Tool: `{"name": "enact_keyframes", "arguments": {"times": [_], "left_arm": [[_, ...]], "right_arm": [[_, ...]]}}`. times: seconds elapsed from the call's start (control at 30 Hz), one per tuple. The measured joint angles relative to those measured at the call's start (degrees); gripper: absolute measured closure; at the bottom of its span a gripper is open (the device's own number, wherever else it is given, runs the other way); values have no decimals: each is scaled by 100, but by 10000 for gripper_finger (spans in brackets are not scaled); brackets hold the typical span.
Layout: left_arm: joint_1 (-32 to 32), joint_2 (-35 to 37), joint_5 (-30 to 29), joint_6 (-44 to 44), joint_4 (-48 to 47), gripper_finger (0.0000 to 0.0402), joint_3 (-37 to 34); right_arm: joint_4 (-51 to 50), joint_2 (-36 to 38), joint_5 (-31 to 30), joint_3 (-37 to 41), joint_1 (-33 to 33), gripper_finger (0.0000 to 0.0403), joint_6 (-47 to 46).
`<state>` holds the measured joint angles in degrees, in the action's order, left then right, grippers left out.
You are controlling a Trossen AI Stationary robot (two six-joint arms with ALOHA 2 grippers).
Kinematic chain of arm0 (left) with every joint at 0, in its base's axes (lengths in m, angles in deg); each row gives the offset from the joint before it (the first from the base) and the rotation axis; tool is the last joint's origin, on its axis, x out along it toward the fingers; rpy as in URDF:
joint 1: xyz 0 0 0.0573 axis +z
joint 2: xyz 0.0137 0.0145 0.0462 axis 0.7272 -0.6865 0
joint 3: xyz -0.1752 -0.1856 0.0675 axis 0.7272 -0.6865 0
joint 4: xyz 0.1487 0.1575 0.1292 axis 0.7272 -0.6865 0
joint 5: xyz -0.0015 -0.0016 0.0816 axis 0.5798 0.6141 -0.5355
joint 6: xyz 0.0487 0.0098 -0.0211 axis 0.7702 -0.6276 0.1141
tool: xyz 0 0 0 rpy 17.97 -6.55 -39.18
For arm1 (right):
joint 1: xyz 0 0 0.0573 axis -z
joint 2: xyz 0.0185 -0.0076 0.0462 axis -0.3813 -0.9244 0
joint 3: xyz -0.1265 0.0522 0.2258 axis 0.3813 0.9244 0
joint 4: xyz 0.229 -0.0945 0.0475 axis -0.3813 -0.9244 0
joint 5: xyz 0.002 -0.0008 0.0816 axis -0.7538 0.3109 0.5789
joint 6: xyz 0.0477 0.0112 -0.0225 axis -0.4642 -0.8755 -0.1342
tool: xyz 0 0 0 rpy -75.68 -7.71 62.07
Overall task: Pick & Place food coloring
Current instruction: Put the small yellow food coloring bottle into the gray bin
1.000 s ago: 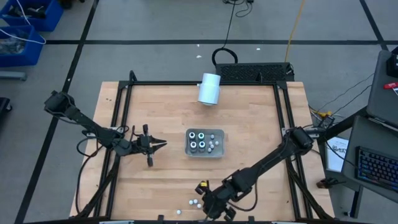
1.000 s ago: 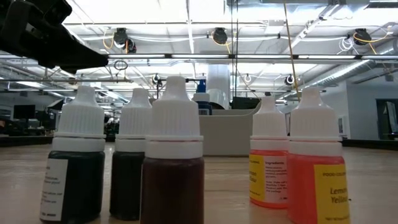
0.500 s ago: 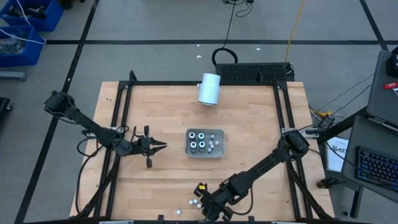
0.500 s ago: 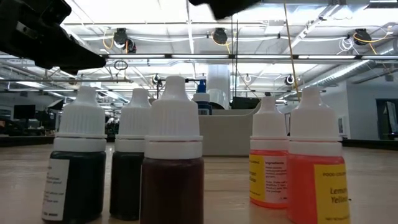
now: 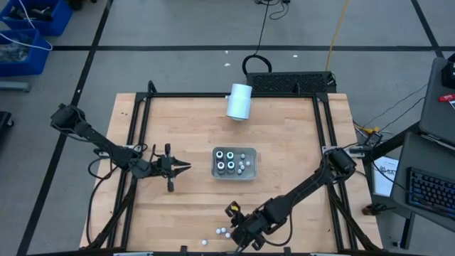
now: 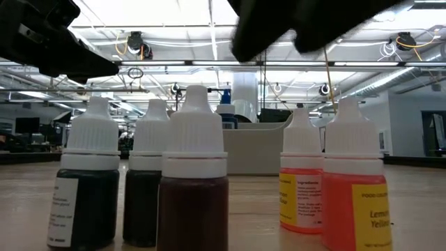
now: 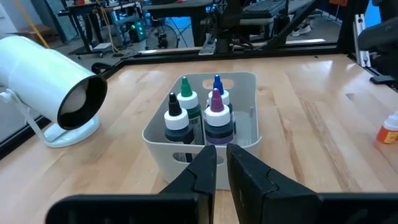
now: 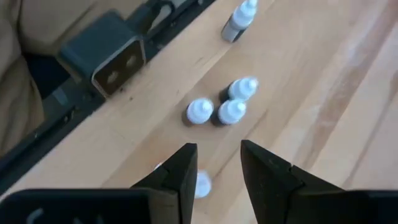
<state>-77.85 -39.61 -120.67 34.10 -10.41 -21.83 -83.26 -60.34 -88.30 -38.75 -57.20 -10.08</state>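
Observation:
Several loose food coloring bottles (image 8: pixel 231 111) with white caps stand on the wood near the table's front edge (image 5: pixel 219 232); the low view shows them close up, dark ones (image 6: pixel 194 181) and orange ones (image 6: pixel 352 188). My right gripper (image 8: pixel 217 167) hangs open above them, slanting down, with one white cap (image 8: pixel 200 185) below the gap between its fingers, untouched. More bottles (image 7: pixel 214 115) stand upright in the grey tray (image 5: pixel 234 174) at mid-table. My left gripper (image 7: pixel 221 163) waits slightly open, level, just left of the tray.
A large white cylinder (image 5: pixel 239 102) lies on its stand at the far edge. One more bottle (image 8: pixel 239 18) stands apart by the black table frame (image 8: pixel 112 59). Bare wood lies between the tray and the loose bottles.
My right gripper has sunk toward the loose bottles at the front edge and turned at the wrist; in the low view its dark shape has come into the picture from above. Its fingers have stayed open. The bottles have not moved.

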Motion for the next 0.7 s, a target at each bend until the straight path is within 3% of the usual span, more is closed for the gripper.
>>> {"name": "enact_keyframes", "arguments": {"times": [0.37,0.53,0.7], "left_arm": [[2,1,-2,-15,-2,355,0],[0,0,-2,-13,-8,355,0],[0,1,-2,-13,-43,355,0]], "right_arm": [[434,-12,37,2,91,287,103],[-300,27,57,2,216,287,-203],[-630,28,474,2,313,287,-253]]}}
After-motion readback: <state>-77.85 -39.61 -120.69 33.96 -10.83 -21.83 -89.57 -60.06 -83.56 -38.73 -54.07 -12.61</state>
